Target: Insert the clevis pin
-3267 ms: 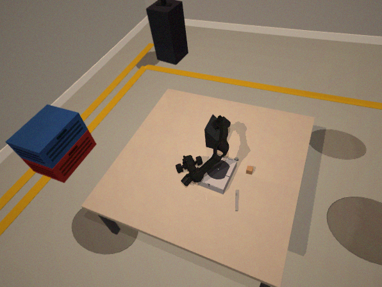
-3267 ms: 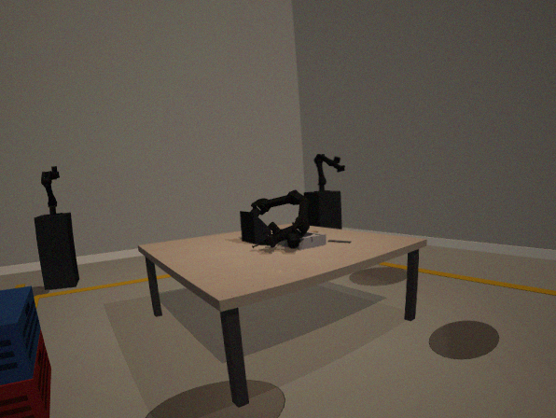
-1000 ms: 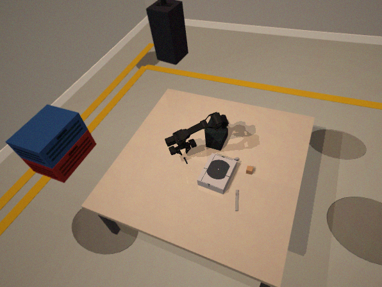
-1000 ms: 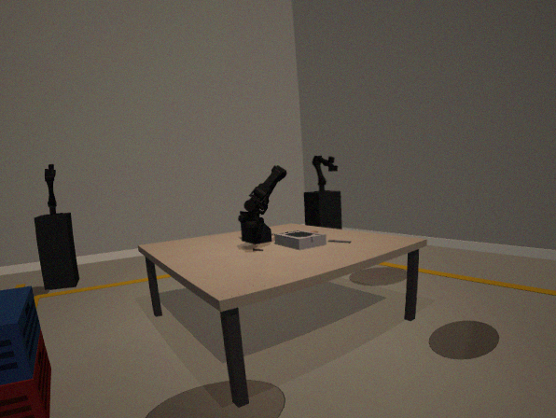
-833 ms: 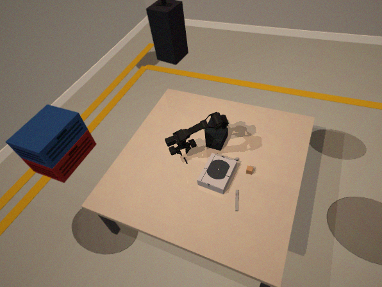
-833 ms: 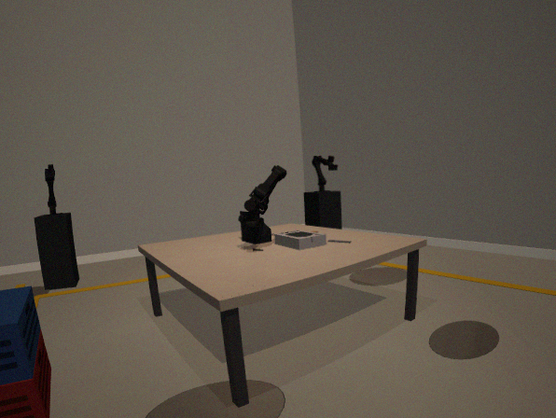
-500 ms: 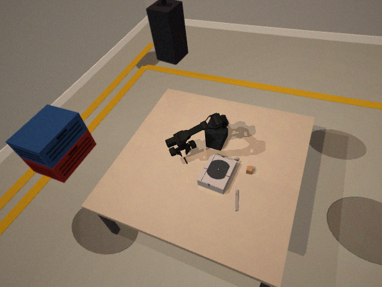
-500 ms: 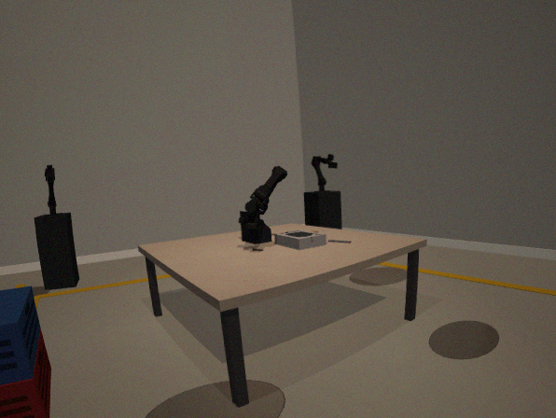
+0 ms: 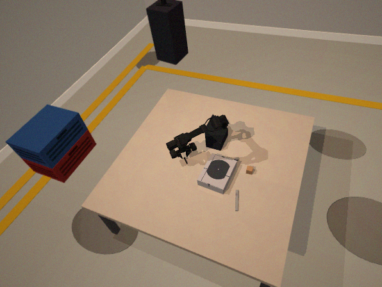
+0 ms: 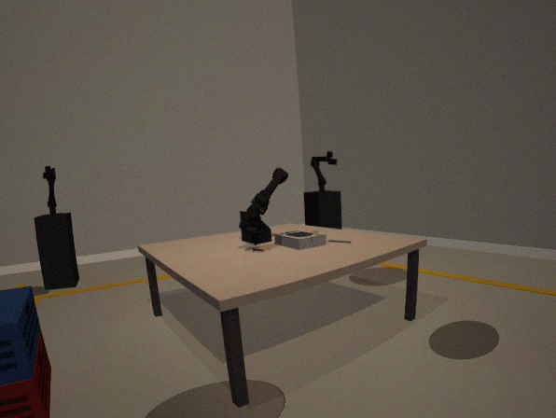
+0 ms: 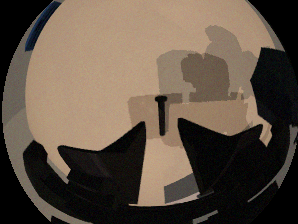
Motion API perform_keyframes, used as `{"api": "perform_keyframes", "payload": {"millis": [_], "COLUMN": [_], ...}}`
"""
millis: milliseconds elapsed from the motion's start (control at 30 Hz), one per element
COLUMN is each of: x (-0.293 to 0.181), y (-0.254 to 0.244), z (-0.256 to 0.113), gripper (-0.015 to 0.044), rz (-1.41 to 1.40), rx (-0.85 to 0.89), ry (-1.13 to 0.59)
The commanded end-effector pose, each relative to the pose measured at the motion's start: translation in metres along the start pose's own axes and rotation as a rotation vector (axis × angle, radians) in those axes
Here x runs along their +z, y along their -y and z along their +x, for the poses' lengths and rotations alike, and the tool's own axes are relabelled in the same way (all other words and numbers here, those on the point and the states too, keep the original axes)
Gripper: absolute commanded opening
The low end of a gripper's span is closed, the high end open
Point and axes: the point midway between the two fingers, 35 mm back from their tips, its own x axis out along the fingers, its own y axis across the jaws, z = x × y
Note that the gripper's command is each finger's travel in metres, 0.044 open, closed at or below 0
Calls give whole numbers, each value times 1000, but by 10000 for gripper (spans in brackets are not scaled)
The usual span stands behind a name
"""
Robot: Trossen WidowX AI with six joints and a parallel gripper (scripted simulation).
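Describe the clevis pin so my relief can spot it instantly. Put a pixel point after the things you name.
On the wooden-topped table (image 9: 144, 192) (image 10: 233, 275) (image 11: 75, 75), find the grey tray (image 9: 209, 186) (image 10: 290, 242) (image 11: 177, 190). In the top view, the clevis pin (image 9: 186, 160) (image 10: 257, 250) (image 11: 161, 119) lies to its left: short, dark, with a wider head. The pale bar (image 9: 237, 202) (image 10: 340, 242) is longer, off the tray's lower right.

The top view's edge crops the black pedestal (image 9: 168, 35).

Grey walls (image 10: 149, 117), yellow-striped floor (image 9: 272, 67) (image 10: 326, 387), pale table (image 9: 154, 198) (image 10: 196, 266) (image 11: 90, 65).

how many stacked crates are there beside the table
2: a blue crate on top, and a red crate directly beneath it; others could sit out of view.
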Motion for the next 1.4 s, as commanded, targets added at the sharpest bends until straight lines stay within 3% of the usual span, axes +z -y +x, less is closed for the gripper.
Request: {"api": "perform_keyframes", "payload": {"millis": [0,567,1067,1200,1367], "x": [2,0,0,0,0], "y": [3,3,3,3,3], "z": [9,36,37,37,37], "gripper": [160,160,160,55,22], "rz": [11,11,11,11,11], "rx": [-11,-13,-13,-13,-13], "ry": [-2,-3,-3,-3,-3]}}
